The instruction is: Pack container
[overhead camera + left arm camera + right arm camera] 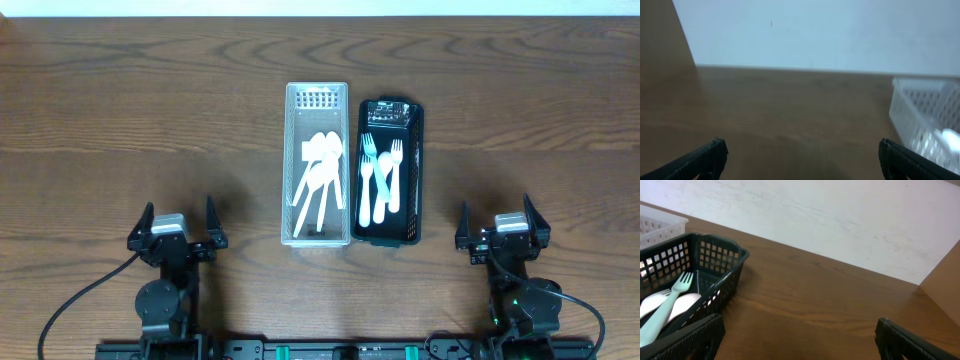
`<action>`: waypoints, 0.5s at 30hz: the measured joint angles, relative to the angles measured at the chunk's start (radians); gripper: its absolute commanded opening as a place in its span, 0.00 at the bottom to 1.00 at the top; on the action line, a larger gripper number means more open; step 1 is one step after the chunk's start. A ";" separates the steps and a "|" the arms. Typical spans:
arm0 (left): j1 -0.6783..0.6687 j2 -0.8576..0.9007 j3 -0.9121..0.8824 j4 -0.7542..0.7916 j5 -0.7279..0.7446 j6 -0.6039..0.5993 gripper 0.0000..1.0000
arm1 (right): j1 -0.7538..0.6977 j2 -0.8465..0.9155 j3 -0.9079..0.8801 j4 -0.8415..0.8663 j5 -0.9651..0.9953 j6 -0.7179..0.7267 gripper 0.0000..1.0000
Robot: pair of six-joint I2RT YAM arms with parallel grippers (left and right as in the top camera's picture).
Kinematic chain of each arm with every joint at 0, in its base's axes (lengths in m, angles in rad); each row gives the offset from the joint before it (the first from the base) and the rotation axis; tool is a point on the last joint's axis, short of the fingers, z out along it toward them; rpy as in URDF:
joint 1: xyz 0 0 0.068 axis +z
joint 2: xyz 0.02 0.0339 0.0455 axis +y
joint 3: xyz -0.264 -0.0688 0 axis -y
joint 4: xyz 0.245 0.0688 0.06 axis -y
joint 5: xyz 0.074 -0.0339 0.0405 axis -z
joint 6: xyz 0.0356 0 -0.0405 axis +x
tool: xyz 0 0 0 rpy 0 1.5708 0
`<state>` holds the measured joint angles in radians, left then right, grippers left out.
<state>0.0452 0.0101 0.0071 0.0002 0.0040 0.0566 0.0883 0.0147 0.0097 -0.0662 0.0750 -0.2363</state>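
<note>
Two baskets are seen standing side by side at the middle of the wooden worktop (120, 110), their long sides touching or very nearly so. The white basket (296, 170) is placed on the left and holds a loose heap of white spoons (322, 165), with the bowls towards the far end and the handles fanned out towards the near end. The black basket (415, 170) is placed on the right and holds forks (367, 160), some pale blue and some white, lying lengthwise with the prongs towards the far end; at least one spoon is mixed in among them.

The left gripper (178, 222) is held raised at the near left of the worktop, well apart from the baskets. It is spread wide and nothing is held between its fingers (705, 157). In the left wrist view only bare worktop is seen ahead, with a corner of the white basket at the right edge; a blurred white shape is seen inside it.

The right gripper (497, 218) is held at the near right, also spread wide and empty. In the right wrist view the end of the black basket is seen at the left, with a pale blue fork lying over a white spoon. A pale wall (840, 215) is seen behind the worktop.
</note>
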 measured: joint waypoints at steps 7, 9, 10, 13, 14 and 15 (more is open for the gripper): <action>0.000 0.000 0.011 -0.026 0.020 -0.034 0.98 | 0.000 0.000 0.000 0.000 0.000 0.000 0.99; 0.000 0.000 0.011 -0.026 0.020 -0.035 0.98 | 0.000 0.000 0.000 0.000 0.000 0.000 0.99; 0.000 0.000 0.011 -0.026 0.020 -0.037 0.98 | 0.000 0.000 0.000 0.000 0.000 0.000 0.99; 0.000 0.000 0.011 -0.026 0.020 -0.038 0.98 | 0.000 0.000 0.000 0.000 0.000 0.000 0.99; 0.000 0.000 0.011 -0.026 0.020 -0.038 0.98 | 0.000 0.000 0.000 0.000 0.000 0.000 0.99; 0.000 0.000 0.011 -0.026 0.020 -0.038 0.98 | 0.000 0.000 0.000 0.000 0.000 0.000 0.99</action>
<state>0.0452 0.0105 0.0185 -0.0261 0.0238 0.0189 0.0883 0.0147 0.0097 -0.0662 0.0750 -0.2363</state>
